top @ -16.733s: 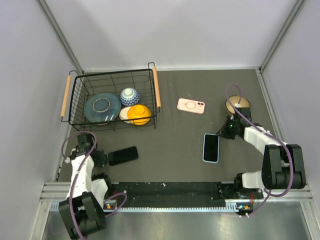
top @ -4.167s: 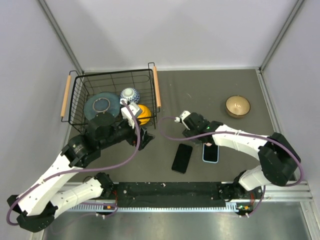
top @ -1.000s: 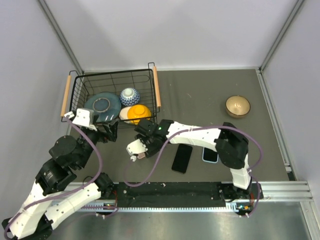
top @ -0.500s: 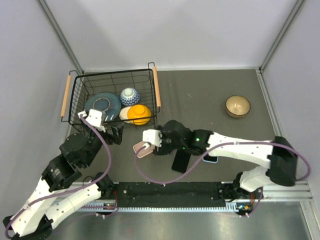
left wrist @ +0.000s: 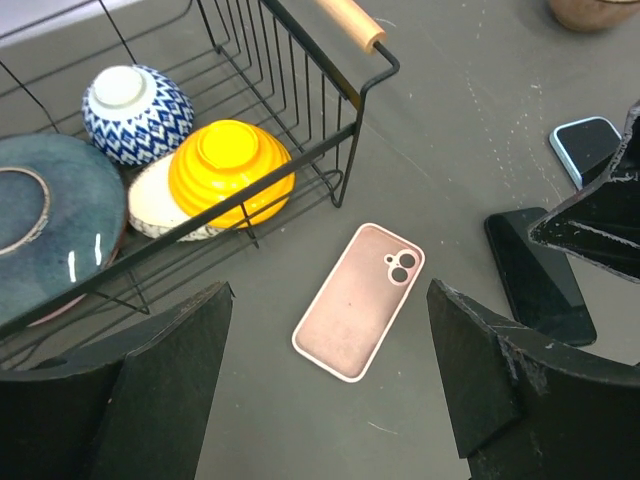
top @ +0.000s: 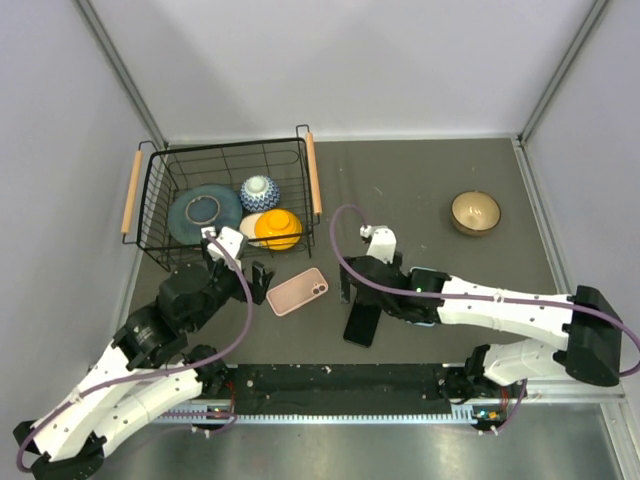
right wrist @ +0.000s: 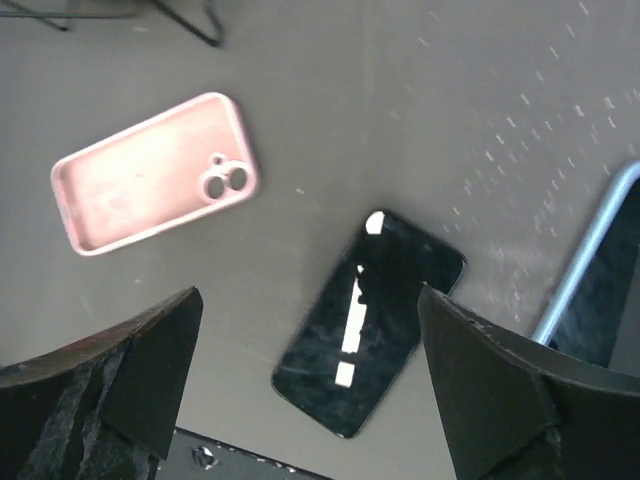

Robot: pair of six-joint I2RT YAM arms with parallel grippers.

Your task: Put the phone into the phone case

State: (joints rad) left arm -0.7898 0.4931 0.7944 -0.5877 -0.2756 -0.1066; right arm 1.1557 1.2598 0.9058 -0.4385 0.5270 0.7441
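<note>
Right pincer (right wrist: 308, 335) gaping over phone (right wrist: 375, 310), phone case (right wrist: 140, 180) lying apart

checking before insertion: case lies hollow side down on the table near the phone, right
No: the case lies hollow side up; the right wrist view shows its rim and inside. It is on the table near the phone.

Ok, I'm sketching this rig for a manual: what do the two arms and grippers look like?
The left arm and right arm both have white link shells and black joints, with a purple cable running along each. The left gripper and right gripper have black, wedge-shaped fingers and a small white camera block.
</note>
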